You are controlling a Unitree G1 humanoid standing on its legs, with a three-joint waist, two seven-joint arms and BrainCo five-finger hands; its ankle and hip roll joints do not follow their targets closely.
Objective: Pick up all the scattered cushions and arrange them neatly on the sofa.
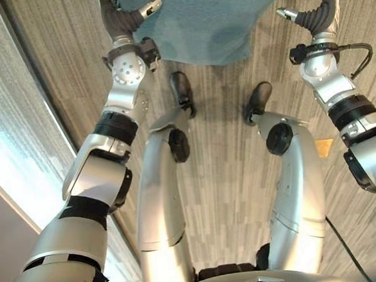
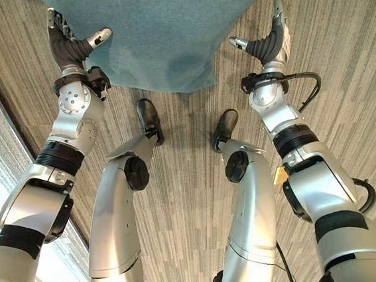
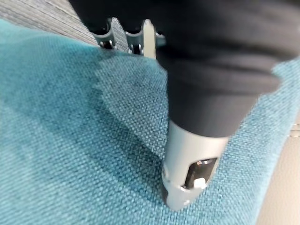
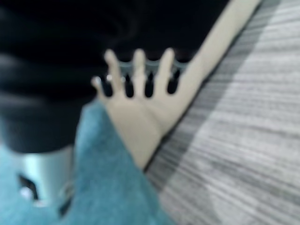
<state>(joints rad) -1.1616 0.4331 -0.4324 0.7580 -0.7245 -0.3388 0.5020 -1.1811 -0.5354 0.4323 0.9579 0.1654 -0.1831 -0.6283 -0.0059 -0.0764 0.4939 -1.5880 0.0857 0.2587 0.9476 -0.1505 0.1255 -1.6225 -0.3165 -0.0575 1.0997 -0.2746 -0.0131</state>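
Nearest the head camera is the grey striped carpet (image 2: 194,200), and past it, at the far edge of the eye views, one large teal cushion (image 2: 164,30) between the two hands. Left hand (image 2: 72,42) is on the cushion's left edge: thumb out straight across the fabric face, and in the left wrist view that thumb (image 3: 187,173) presses flat on the weave while the fingers (image 3: 126,37) reach over the far edge; not curled round it as far as I can see, so read as open and flat against the cushion. Right hand (image 2: 268,36) is just short of the right edge, thumb pointing in toward the cushion; its wrist view shows straight, spread fingers (image 4: 138,70) beyond the teal corner (image 4: 108,187), against a pale beige surface that may be the sofa (image 4: 220,42), uncertain. Judged the approach to a squeeze carry, palms inward, no pinch. Risk: the hold will depend on inward pressure alone, so if either arm eases outward or the arms move unevenly, the cushion could sag or slip down to the carpet; soft filling may also buckle under the squeeze and rotate out. Further cushions are not visible here
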